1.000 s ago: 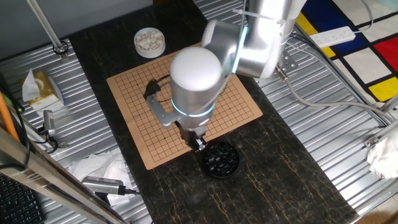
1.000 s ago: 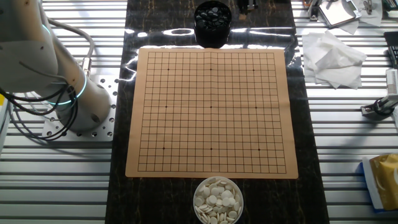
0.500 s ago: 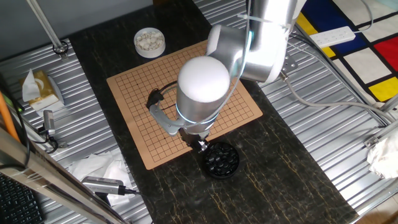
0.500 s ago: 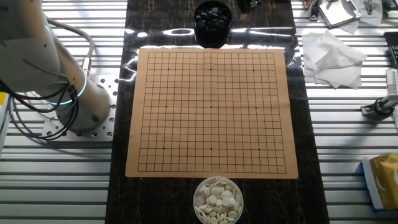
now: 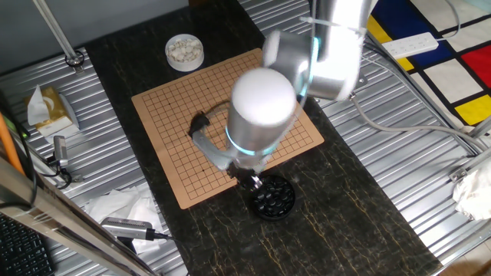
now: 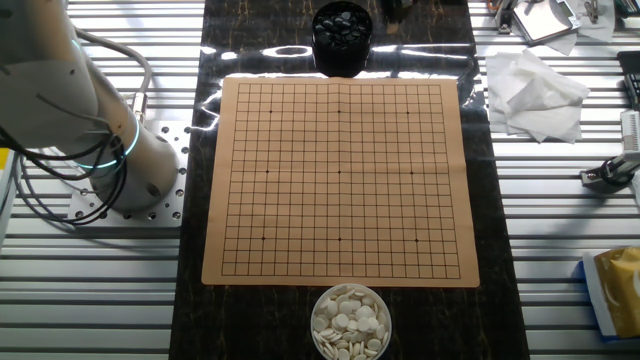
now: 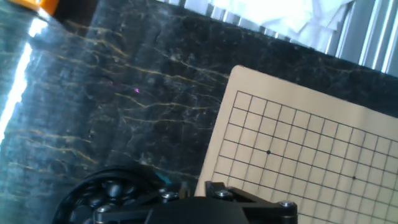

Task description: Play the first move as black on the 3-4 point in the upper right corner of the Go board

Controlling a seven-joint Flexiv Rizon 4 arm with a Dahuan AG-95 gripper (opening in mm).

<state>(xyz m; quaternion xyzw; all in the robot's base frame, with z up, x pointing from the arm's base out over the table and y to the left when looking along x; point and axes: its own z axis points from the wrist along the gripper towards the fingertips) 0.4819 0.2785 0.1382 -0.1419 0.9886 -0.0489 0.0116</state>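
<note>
A matt tan board (image 6: 340, 180) is laid on glossy, gold-veined black stone (image 7: 93, 93). Ribbed metal forms the desk (image 6: 560, 240). Glossy black stones (image 6: 342, 22) are seen at 12 o'clock.

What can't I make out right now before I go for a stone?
- Gripper jaws: in one fixed view the arm's own body covers them; out of frame in the other fixed view; the hand view shows only the dark mount.
- Bowl of black stones: cut off by the hand view's lower edge.
- Whether a stone is held: not visible in any view.
- Go board: its middle is hidden by the arm in one fixed view.
</note>
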